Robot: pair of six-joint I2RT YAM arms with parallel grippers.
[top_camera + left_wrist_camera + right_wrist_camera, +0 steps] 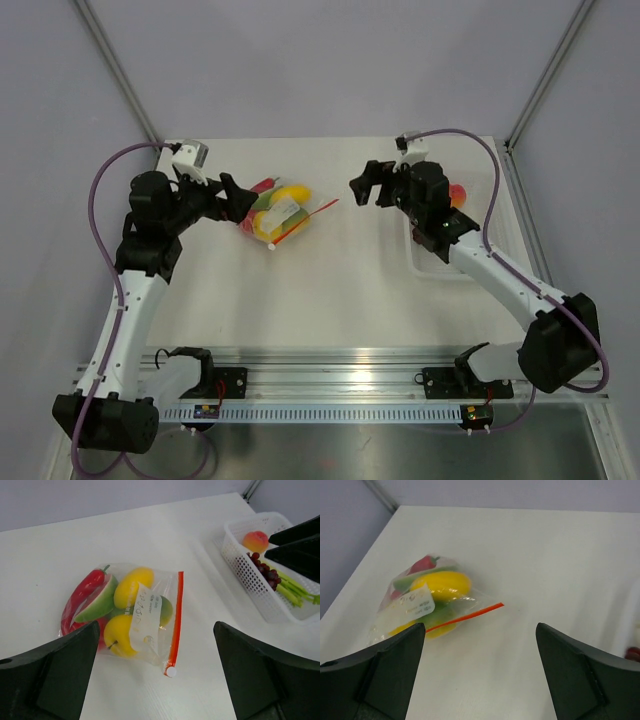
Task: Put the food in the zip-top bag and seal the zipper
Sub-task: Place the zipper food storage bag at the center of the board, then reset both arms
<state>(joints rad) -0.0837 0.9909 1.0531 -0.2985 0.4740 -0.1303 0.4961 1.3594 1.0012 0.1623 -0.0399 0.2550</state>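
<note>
The clear zip-top bag (279, 215) lies on the table at the back left, holding yellow lemons (132, 586), a red chili (80, 597) and green pieces (97, 602). Its red-orange zipper (176, 617) runs along the mouth, with a white slider (171, 671) at one end. The bag also shows in the right wrist view (427, 602). My left gripper (238, 195) is open, just left of the bag. My right gripper (365, 185) is open and empty, to the right of the bag. A peach-red fruit (256, 541), purple grapes (266, 570) and green stalks (295, 590) lie in the white tray.
The rigid white perforated tray (250, 577) stands at the right of the table, under my right arm (470, 250). Purple cables loop off both arms. The table's back edge and frame posts are close behind the bag.
</note>
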